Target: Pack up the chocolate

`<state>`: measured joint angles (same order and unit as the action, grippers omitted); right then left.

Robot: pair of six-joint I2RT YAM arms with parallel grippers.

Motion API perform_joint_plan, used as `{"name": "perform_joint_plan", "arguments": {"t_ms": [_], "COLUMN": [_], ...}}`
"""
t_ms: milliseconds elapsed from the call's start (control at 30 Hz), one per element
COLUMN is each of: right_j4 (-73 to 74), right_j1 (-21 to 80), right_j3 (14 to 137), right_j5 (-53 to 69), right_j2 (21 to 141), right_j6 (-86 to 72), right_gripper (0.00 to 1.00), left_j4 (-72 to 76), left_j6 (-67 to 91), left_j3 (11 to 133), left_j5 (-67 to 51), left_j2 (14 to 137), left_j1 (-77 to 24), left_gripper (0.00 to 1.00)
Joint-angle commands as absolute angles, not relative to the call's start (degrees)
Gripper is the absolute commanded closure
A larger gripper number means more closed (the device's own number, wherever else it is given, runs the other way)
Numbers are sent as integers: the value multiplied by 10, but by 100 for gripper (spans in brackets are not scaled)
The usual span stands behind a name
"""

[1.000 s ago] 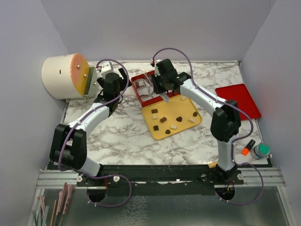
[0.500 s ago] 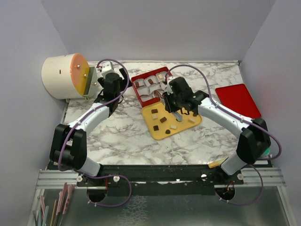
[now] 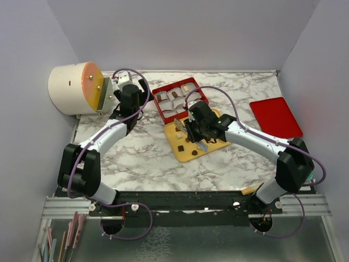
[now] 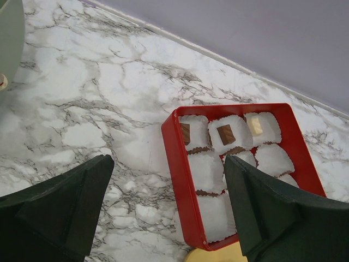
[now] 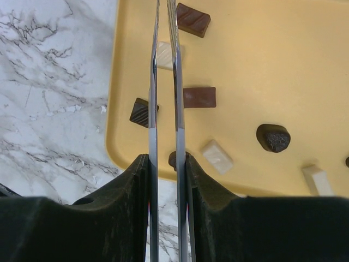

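Several small chocolates lie on the flat yellow tray (image 3: 223, 143), among them a dark square (image 5: 143, 112), a brown oblong (image 5: 199, 97), a dark round one (image 5: 273, 137) and a cream one (image 5: 217, 156). The red box (image 3: 156, 103) of white paper cups stands just behind the tray. In the left wrist view, two brown pieces (image 4: 226, 134) and a cream one (image 4: 254, 125) sit in its far cups. My right gripper (image 3: 192, 134) hangs over the tray's left part; it holds metal tongs, whose thin blades (image 5: 163, 5) are a narrow gap apart. My left gripper (image 3: 131, 99) is wide open and empty, left of the box (image 4: 166, 166).
A white drum with an orange face (image 3: 73, 89) lies at the back left, close to my left wrist. A flat red lid (image 3: 275, 116) lies at the right. The walls close off the back and both sides.
My right gripper has swung from over the red box back toward me, and now sits over the yellow tray. The left arm has not moved.
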<state>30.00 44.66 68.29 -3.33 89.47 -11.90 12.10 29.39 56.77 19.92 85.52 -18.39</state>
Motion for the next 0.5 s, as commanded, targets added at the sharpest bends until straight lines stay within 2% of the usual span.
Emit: {"name": "perform_joint_plan", "arguments": {"t_ms": [0,467], "right_j4": [291,295], "right_j1": [453,455], "right_j3": [684,708], "right_j5": [-27,-22], "right_j2": [917,968], "right_j6": [-132,-130], "right_gripper": [76,76], "left_j4": [130,134], "left_j6": [296,296], "left_j3": [565,567], "left_j5": [190,190], "left_j2": [859,863], "left_j1": [-185,-185], "left_gripper": [7,7]}}
